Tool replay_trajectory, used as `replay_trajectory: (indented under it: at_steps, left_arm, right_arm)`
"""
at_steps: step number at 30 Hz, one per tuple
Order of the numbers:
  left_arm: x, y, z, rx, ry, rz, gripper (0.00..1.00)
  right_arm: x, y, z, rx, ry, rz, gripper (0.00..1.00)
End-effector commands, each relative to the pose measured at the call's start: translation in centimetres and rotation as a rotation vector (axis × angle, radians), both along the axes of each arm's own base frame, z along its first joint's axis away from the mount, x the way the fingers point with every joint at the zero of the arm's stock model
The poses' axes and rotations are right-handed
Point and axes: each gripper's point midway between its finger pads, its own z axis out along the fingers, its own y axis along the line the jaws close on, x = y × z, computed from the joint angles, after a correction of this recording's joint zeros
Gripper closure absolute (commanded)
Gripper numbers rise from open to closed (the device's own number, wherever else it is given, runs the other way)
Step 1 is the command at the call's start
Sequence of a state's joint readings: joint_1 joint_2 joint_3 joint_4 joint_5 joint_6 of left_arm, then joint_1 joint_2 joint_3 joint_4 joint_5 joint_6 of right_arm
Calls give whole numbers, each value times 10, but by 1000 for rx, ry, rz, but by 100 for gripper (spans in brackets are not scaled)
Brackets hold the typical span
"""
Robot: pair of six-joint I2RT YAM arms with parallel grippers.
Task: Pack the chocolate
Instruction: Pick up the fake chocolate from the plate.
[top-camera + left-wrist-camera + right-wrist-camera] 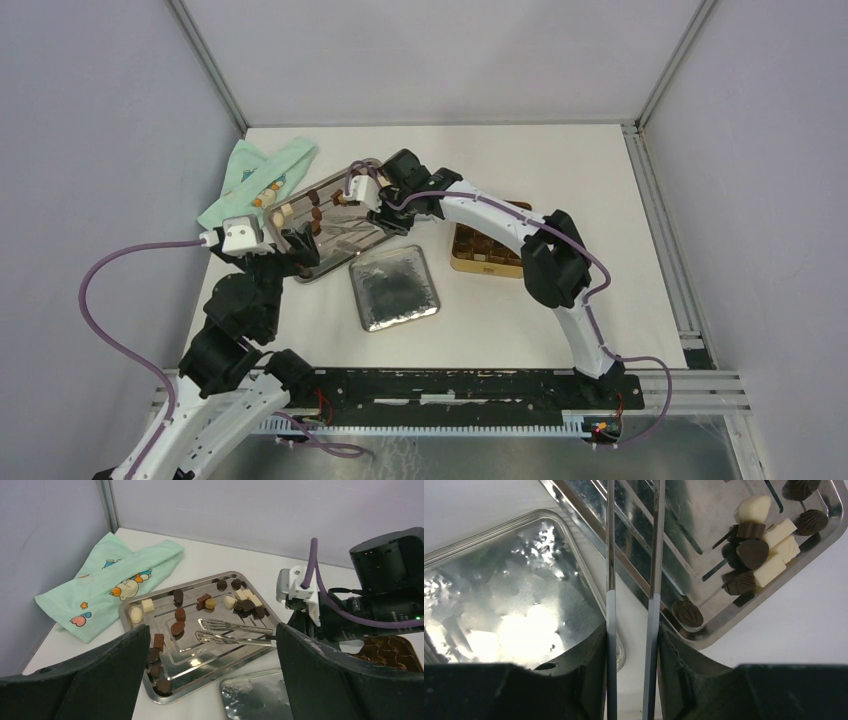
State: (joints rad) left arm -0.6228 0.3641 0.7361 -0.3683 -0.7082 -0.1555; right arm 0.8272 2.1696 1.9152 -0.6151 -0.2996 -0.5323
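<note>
Now | left jaws spread | right jaws pinching tongs | tin half-hidden

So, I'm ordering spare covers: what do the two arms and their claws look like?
The left arm and right arm match: white shells between bulky black joints, a purple cable running to a white box at the wrist. The left claw and right claw each have two broad matte-black fingers.

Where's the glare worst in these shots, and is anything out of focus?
Right wrist view: the silver lid blows out white; the tongs are sharp. Left wrist view: the left fingers are dark and soft, the chocolate crisp. Top view: even light, soft shadows.
</note>
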Motion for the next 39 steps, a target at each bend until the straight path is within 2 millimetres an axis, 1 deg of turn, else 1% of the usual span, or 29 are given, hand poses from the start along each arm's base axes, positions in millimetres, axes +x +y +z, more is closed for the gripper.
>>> replay_trajectory:
  at_steps: [1,7,11,17,24,35,39]
  left_arm:
    - [0,5,6,25,-23,17,0]
    - [0,5,6,24,-26,16,0]
    - [0,6,8,19,-32,18,0]
    - [1,5,7,22,-29,14,0]
    - [1,4,7,22,-30,10,0]
    - [2,3,7,21,-30,6,0]
    - [2,3,6,23,-27,8,0]
  right_arm:
    - [19,23,22,72,-60,-48,59]
    - [17,41,2,88,-16,-42,58]
    - [17,48,-7,92,2,-48,58]
    - [22,58,-11,119,16,-73,56]
    - [30,61,-20,112,10,-115,54]
    - [30,74,-28,131,28,-113,53]
    - [32,77,-27,139,25,-113,52]
